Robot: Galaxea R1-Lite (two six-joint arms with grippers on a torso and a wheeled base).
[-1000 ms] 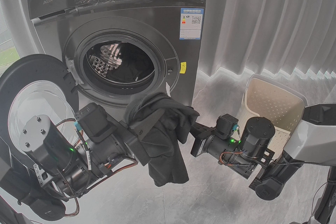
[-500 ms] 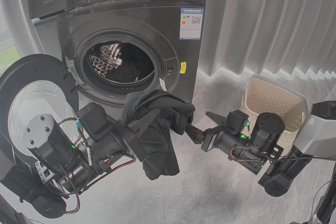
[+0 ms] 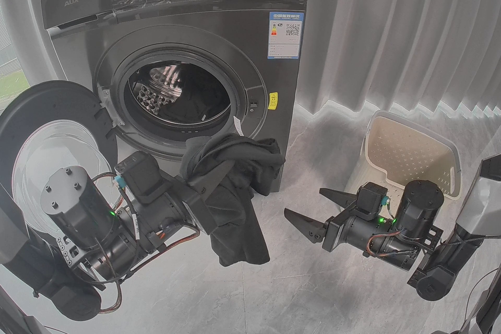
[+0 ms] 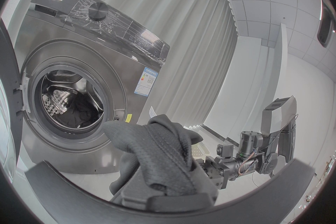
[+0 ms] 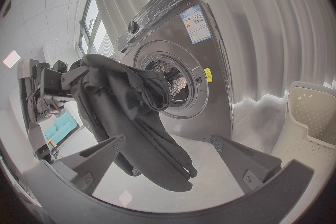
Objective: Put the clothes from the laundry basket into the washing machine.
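Two claws in front of open washing machine (image 3: pixel 209 32): left claw (image 3: pixel 211 182) clenched on dangling dark garment (image 3: pixel 237 225), right claw (image 3: pixel 303 202) released, empty, beside laundry basket (image 3: pixel 412 152).

Pale pleated curtains (image 3: pixel 396 11) hang down to a glossy grey, stone-patterned floor (image 3: pixel 313 288), and light glows along their hem. The wrist views show a ceiling (image 4: pixel 266 0) of square white panels with a lit square panel (image 5: pixel 11 58), and plain white walls (image 4: pixel 245 88). A tall window (image 5: pixel 92 30) lets in daylight beside the curtains, and a teal sofa (image 5: pixel 64 123) stands far off on the floor.
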